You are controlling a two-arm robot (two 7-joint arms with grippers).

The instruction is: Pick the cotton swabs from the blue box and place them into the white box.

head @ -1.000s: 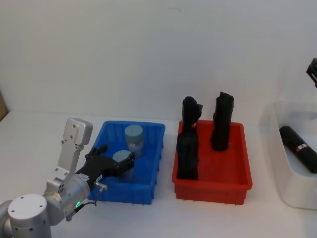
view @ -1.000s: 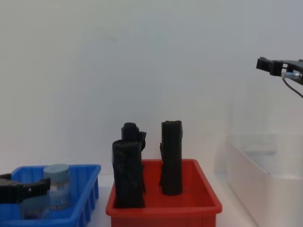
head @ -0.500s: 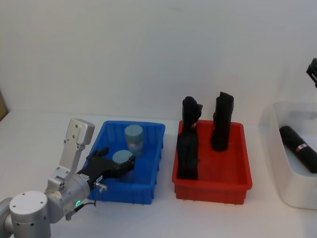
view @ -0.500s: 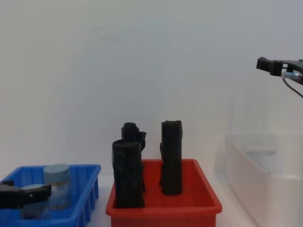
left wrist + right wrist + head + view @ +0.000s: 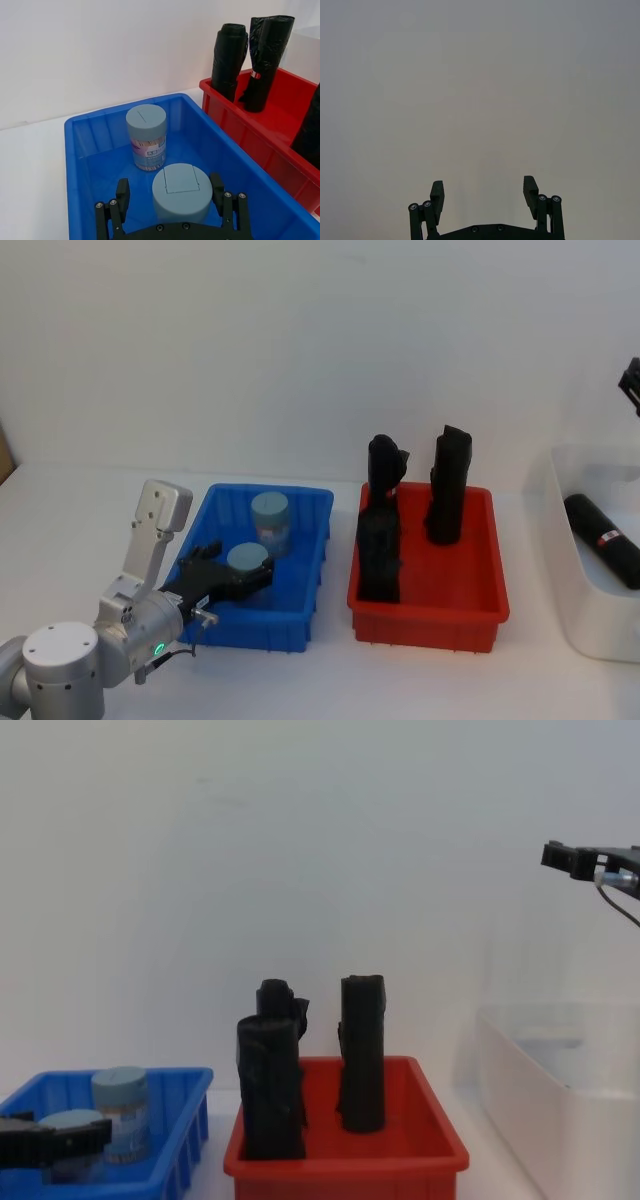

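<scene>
— Where do we see the cotton swabs (image 5: 146,135)?
— Both tubs stand in the blue box (image 5: 82,150). Our left gripper (image 5: 170,189) straddles the near one, jaws wide; that tub's base is hidden. Our right gripper (image 5: 484,189), jaws wide, hangs high right.

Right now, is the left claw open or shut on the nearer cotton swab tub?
Open. The left claw straddles the nearer cotton swab tub, with a visible gap on one side.
</scene>
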